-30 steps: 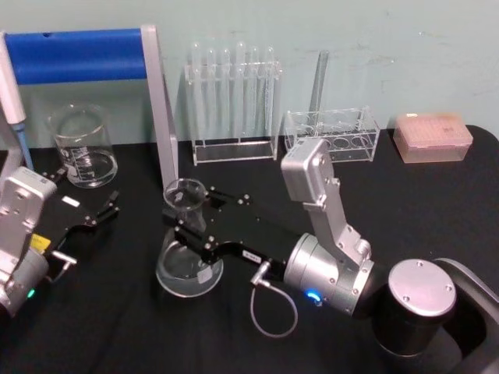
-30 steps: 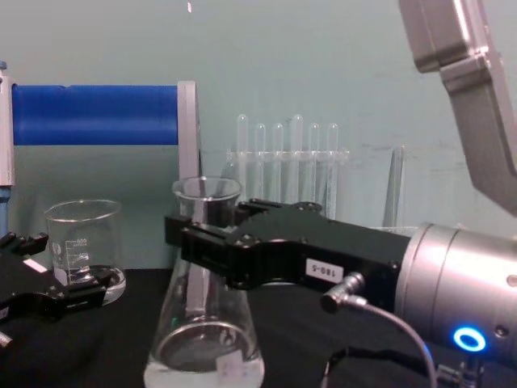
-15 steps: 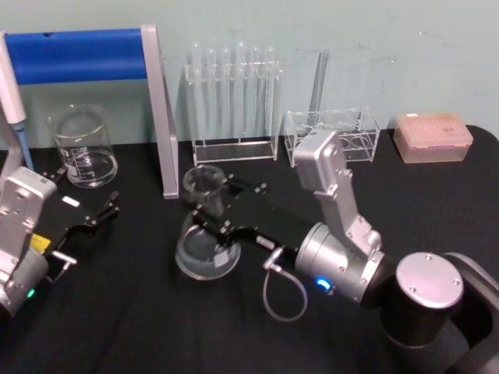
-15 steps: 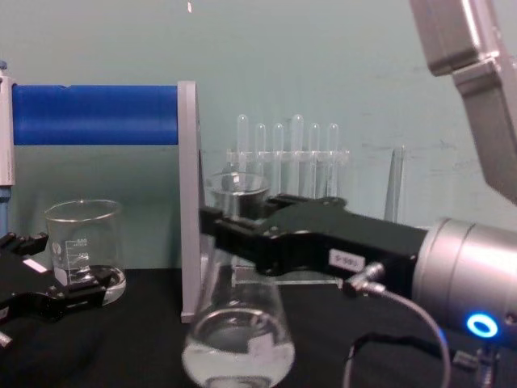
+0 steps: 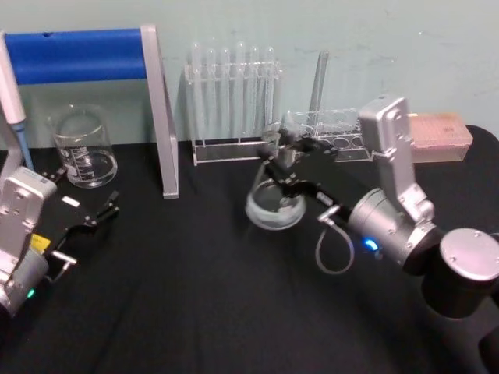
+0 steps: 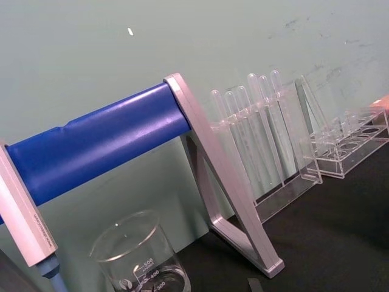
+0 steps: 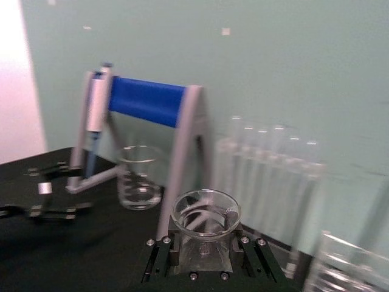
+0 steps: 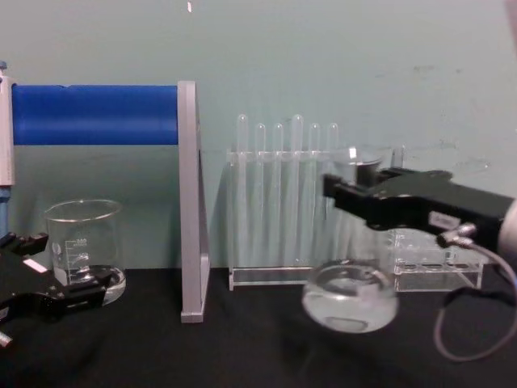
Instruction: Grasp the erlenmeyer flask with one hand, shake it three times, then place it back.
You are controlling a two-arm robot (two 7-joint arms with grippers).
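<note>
Your right gripper [image 8: 338, 191] clamped the neck of the flask [image 8: 350, 299] between its black fingers. The flask was clear glass, a wide round base narrowing to a flared rim. It hung tilted, its base apparently off the black cloth [image 5: 195, 296], just in front of the clear plastic tube rack [image 8: 283, 202] and a lower clear rack [image 5: 331, 132]. In the right wrist view the rim [image 7: 205, 213] sat between the two finger blocks. A small white label on that gripper showed print too small to read.

Your left gripper [image 5: 82, 195] rested low at the left with its fingers apart, near a cylindrical glass beaker [image 5: 82, 148]. The left wrist view showed graduations on the beaker, with 400 and 300 readable. Behind stood a grey-legged stand with a blue bar [image 5: 78, 54]. A pinkish box [image 5: 440, 136] lay at the far right.
</note>
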